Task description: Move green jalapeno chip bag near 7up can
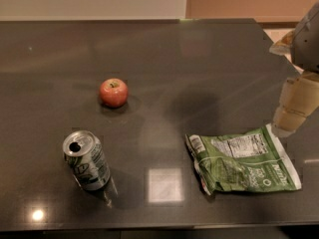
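Observation:
The green jalapeno chip bag point(243, 159) lies flat on the dark table at the front right, its white nutrition label facing up. The 7up can point(86, 160) stands at the front left, silver top showing, slightly tilted. My gripper point(297, 109) hangs at the right edge of the camera view, just above and behind the bag's far right corner. It is apart from the can by most of the table's width.
A red apple point(113, 92) sits left of centre, behind the can. The dark table point(199, 63) has its far edge at the top and its front edge at the bottom. A bright light reflection lies between can and bag.

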Available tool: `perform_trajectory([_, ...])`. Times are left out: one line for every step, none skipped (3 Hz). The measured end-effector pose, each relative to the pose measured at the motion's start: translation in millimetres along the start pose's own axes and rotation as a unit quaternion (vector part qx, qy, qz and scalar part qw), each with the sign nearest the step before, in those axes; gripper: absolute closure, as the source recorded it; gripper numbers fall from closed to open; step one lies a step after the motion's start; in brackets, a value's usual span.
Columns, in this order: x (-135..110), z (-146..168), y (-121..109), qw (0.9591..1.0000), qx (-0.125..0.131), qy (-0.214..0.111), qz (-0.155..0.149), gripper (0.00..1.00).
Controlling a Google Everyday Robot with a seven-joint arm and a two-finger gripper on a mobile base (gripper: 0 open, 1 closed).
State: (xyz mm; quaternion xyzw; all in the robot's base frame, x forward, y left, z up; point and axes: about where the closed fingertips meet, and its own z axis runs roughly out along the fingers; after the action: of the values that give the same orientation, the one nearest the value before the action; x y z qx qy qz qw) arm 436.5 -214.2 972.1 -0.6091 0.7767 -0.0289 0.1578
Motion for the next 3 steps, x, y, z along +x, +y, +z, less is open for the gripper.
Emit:
perform_trajectory([-6.5, 24.7, 22.6, 0.998, -0.04, -0.023, -0.042, 0.0])
perform_trajectory([-10.8, 42.5, 39.0, 0.9945, -0.067, -0.036, -0.072, 0.0])
perform_trajectory([-11.6, 56.5, 50.1, 0.9915, -0.085, -0.046, -0.087, 0.0])
